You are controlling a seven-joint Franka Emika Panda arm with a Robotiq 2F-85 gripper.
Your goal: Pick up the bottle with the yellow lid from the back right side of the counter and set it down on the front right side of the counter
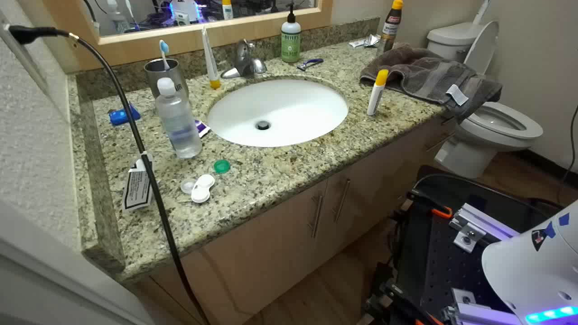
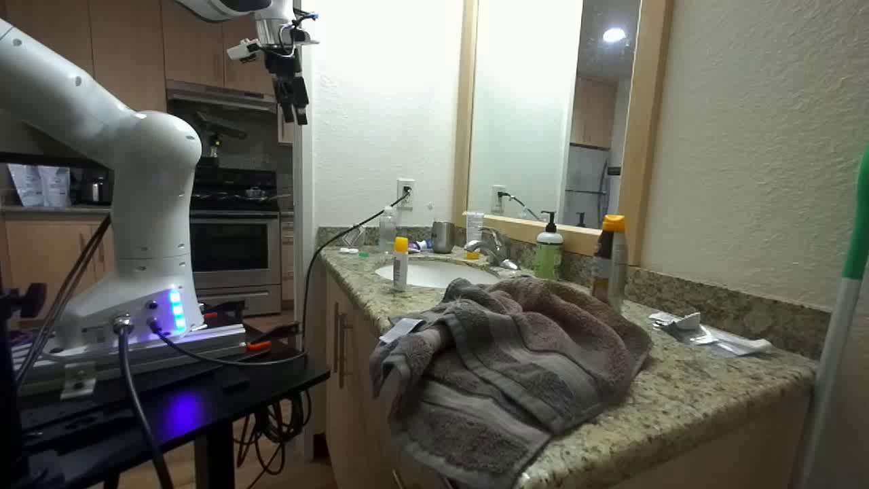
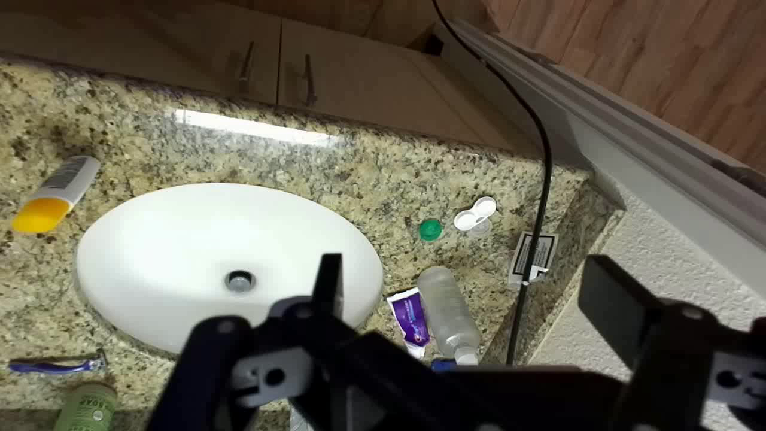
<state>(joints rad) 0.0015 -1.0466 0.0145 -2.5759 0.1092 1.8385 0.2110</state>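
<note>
The slim pale bottle stands upright on the front right of the speckled granite counter, between sink and towel. Its yellow lid is on top. In an exterior view the bottle stands near the counter's front edge. In the wrist view the bottle is at the far left. My gripper hangs high in the air, well away from the bottle. In the wrist view the gripper is open, its fingers wide apart with nothing held between them. The gripper is out of view in an exterior view.
A crumpled towel lies right of the bottle. A dark bottle with an orange-yellow cap stands behind it. The oval sink, green soap bottle, white tube, clear bottle, and black cable are around.
</note>
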